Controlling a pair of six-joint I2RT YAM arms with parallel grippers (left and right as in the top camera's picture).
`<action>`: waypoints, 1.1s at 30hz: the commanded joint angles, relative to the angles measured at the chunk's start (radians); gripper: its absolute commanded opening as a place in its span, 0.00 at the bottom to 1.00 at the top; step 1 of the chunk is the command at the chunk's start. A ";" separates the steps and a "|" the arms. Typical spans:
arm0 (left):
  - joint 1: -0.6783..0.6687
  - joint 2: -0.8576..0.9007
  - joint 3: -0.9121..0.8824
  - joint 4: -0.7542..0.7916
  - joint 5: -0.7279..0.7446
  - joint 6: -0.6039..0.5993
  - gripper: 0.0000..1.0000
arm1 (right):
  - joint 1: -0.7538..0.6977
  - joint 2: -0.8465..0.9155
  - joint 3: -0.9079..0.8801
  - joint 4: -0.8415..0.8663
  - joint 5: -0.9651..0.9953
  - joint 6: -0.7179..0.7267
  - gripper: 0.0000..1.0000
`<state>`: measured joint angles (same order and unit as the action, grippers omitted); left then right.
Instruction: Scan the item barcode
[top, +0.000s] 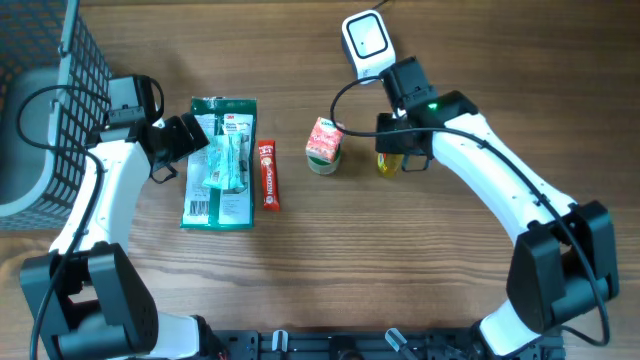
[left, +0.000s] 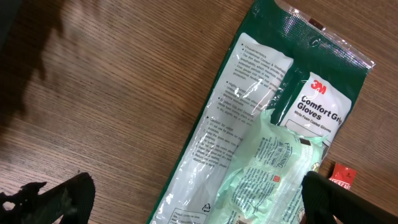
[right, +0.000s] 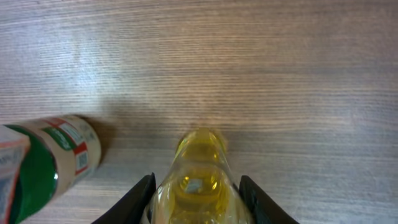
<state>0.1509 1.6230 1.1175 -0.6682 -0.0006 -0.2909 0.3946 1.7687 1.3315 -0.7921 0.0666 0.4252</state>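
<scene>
Wood table (top: 300, 285) — right gripper (right: 197, 185) straddles yellow bottle (right: 198, 152), fingers (right: 143, 196) at both its sides; clamped or not, can't tell. Step looks like the grasp; next, carry it to the right, away from the scanner (top: 365, 38) just beyond, far side, and set it down. Can (right: 50, 155) sits just left. Left gripper (left: 196, 193) spread wide over gloves pack (left: 261, 112), holding nothing. Basket (top: 40, 60) far left — nothing seen inside what shows.

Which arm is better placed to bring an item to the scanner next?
Right. The right gripper clasps the yellow translucent plastic bottle, with the white handheld scanner lying just beyond. The left gripper hovers open over the green glove packet, farther from it.
</scene>
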 joint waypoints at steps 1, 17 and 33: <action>0.004 -0.021 0.009 0.003 0.008 -0.006 1.00 | -0.100 -0.149 -0.002 -0.013 -0.170 -0.010 0.26; 0.004 -0.021 0.009 0.003 0.008 -0.006 1.00 | -0.265 -0.280 -0.023 -0.178 -0.240 -0.153 0.22; 0.004 -0.021 0.009 0.003 0.008 -0.006 1.00 | -0.151 -0.209 -0.169 -0.048 0.113 -0.136 0.23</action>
<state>0.1509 1.6230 1.1175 -0.6685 -0.0006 -0.2913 0.2375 1.5288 1.1652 -0.8577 0.1215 0.2829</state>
